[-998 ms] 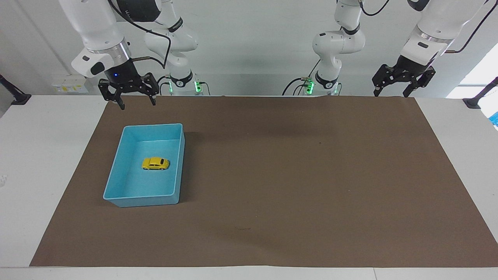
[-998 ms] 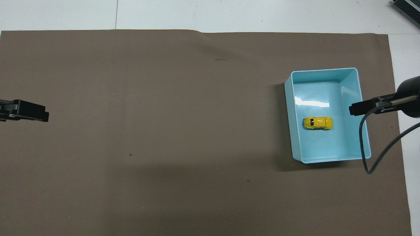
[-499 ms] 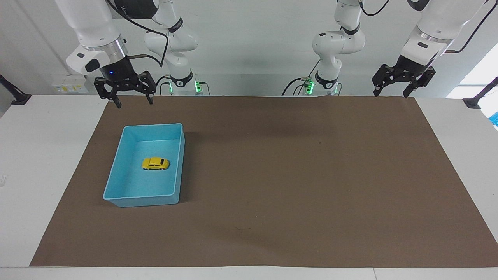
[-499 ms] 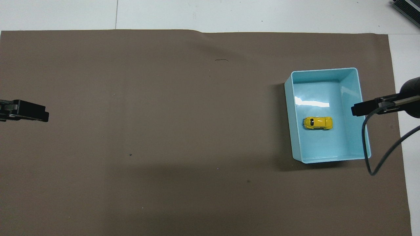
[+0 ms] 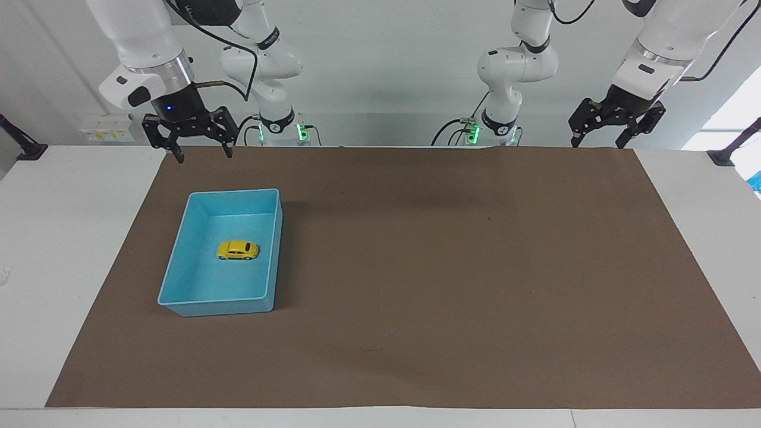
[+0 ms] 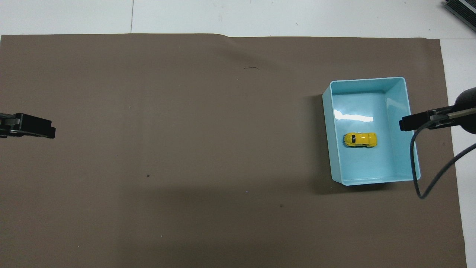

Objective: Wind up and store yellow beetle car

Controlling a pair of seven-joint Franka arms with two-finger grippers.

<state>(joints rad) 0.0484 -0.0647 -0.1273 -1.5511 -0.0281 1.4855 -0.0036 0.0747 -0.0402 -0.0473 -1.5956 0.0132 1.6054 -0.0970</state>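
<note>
One yellow beetle car (image 5: 238, 249) sits upright inside the blue bin (image 5: 178, 261). Right tool (image 5: 204, 156) hangs above the mat near the bin, open, empty. Left tool (image 5: 597, 143), well apart from the bin, likewise open, empty.

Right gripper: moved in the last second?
No. The right gripper, jaws open and empty, has stayed still near the blue bin that holds the yellow beetle car.

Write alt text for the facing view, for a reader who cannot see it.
A yellow beetle car sits inside a blue bin on a brown mat, toward the right arm's end of the table. The right tool hangs open, raised above the mat's edge nearest the robots; the left tool, open, waits at the other end.
</note>
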